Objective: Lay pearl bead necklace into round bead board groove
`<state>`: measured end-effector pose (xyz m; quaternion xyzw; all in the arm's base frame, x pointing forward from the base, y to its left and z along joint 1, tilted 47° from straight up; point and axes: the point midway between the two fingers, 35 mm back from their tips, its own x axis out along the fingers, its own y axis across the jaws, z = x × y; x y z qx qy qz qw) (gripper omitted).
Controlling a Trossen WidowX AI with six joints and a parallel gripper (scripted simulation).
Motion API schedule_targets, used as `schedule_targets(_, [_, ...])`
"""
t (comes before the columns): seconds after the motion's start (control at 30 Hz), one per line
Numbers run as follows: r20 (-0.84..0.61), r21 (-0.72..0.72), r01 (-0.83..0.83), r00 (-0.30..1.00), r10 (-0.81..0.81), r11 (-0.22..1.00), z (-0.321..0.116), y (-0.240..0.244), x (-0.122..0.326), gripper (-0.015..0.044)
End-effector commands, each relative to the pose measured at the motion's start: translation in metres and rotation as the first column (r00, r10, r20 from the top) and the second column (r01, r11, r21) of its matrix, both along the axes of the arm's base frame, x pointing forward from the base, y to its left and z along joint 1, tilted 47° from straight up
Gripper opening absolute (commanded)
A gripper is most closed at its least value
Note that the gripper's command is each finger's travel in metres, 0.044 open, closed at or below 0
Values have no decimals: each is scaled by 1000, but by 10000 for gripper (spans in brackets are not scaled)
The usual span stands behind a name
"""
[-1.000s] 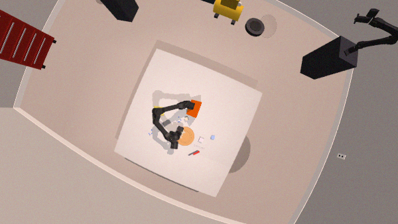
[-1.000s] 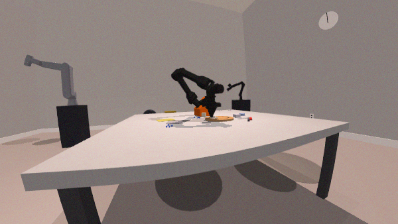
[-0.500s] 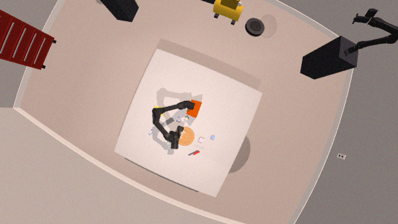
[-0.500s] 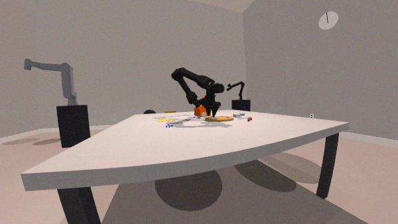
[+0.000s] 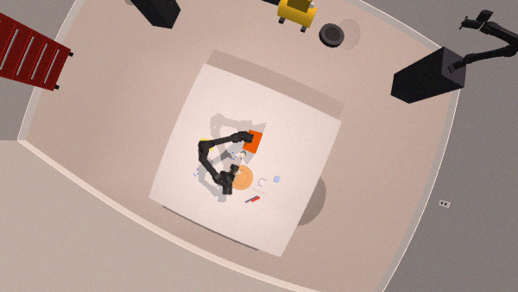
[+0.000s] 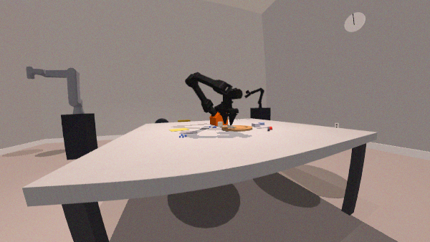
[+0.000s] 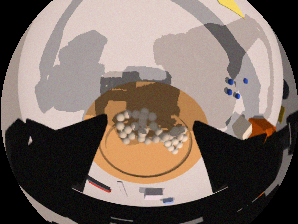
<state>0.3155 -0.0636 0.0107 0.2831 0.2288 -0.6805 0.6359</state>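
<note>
The round orange bead board point(image 5: 247, 179) point(image 6: 242, 127) point(image 7: 146, 162) lies flat on the table, with a circular groove showing in the wrist view. The pearl bead necklace point(image 7: 121, 127) lies bunched on the board, its beads heaped in several rows across the half of the groove circle farther up the wrist view. Some beads lie inside the circle and the heap covers part of the groove line; the near arc shows bare. My gripper point(image 6: 228, 124) point(image 7: 152, 121) is open wide and empty, low over the board, with one finger on each side of the heap. In the top view the arm partly hides the board.
Small blue beads point(image 5: 233, 155) point(image 7: 229, 81) and a pale cube point(image 7: 242, 127) lie beside the board. An orange block point(image 5: 254, 142) point(image 7: 262, 128) stands by the arm's base. A red and dark pen-like thing point(image 5: 255, 199) point(image 7: 100, 185), a pale box point(image 5: 262, 182) and a blue piece point(image 5: 276, 179) lie beyond.
</note>
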Motion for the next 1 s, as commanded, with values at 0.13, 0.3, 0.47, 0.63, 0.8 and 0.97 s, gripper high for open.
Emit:
schedule_targets(0.13, [1, 4, 3, 1000, -3, 1000, 0, 1, 0, 440])
schedule_targets(0.3, [1, 4, 3, 1000, -3, 1000, 0, 1, 0, 440])
schedule_targets(0.47, [-107, 14, -97, 989, 98, 995, 0, 2, 2, 361])
schedule_targets(0.63, [-442, 127, -406, 794, 418, 905, -2, 8, 8, 230])
schedule_targets(0.8, [-659, 333, -606, 398, 638, 722, -4, 15, 14, 120])
schedule_targets(0.97, [-705, 581, -648, -98, 703, 492, -6, 21, 19, 120])
